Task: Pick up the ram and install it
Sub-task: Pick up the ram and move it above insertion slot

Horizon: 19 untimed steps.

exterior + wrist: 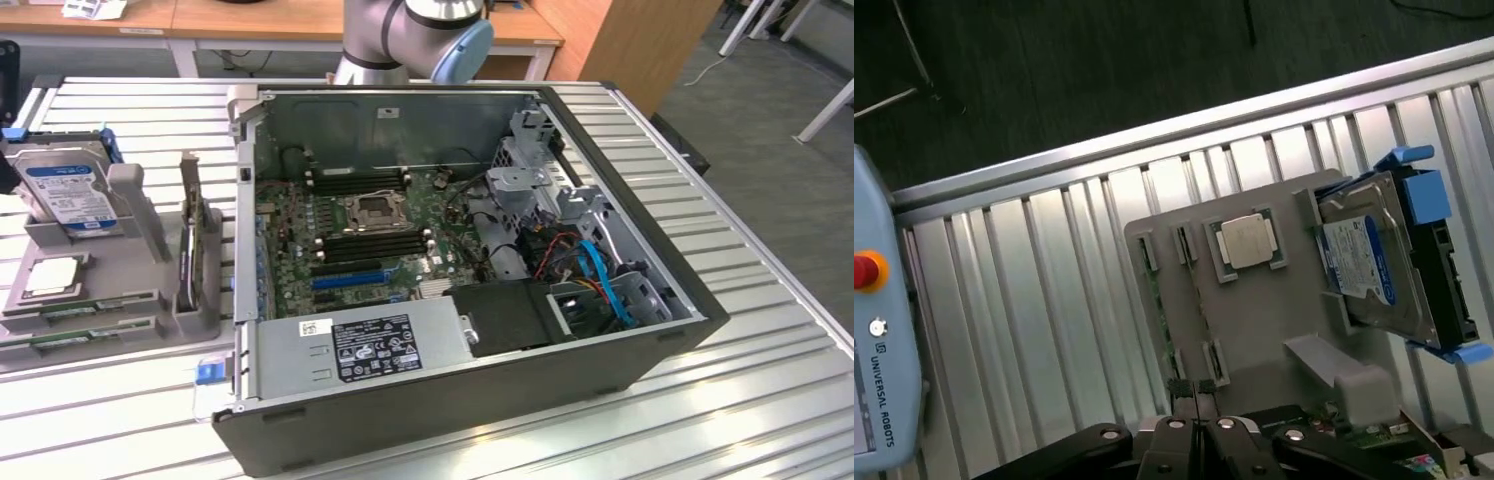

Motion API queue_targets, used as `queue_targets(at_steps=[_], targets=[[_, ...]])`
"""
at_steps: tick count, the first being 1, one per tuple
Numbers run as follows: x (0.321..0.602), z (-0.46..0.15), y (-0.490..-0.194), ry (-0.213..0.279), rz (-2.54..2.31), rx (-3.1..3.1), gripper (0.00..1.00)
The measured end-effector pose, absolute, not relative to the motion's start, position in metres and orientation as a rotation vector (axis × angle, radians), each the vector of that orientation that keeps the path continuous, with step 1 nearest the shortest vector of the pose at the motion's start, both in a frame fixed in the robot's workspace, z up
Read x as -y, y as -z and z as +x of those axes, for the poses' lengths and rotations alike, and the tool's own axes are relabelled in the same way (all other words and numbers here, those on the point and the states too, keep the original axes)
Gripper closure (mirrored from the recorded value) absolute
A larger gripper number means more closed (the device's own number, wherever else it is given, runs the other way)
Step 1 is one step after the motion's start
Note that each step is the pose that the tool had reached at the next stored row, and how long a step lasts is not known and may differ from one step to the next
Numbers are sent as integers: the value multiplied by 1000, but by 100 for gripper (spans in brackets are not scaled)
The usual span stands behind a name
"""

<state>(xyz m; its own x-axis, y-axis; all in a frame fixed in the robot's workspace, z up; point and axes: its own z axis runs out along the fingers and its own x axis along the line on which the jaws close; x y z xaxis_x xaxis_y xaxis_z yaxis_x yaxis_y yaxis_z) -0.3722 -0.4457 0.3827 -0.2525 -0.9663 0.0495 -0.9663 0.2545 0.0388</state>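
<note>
Black end effector: jaws narrow, nothing visibly gripped, body cut off. Long thin green circuit-board ram sits edge-on, mostly hidden, in the grey slotted tray on the exterior view's left.

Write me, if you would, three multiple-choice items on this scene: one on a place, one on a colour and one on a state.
1. Where does the ram lie?
A. On the floor
B. In the grey holder
C. On a chair

2. What colour is the bracket on the hard drive?
A. Red
B. Yellow
C. Blue

3. The computer case is:
A. Open at the side
B. Shut by a panel
C. Wrapped in foil

Key: 1 B, the green stick lies in a slot of the holder; 2 C, blue plastic clasps the drive; 3 A, the motherboard shows inside.
</note>
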Motion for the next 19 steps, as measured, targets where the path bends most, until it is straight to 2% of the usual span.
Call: queue_targets(at_steps=[19], targets=[[446,-372,-382,-7,2055,2293,90]])
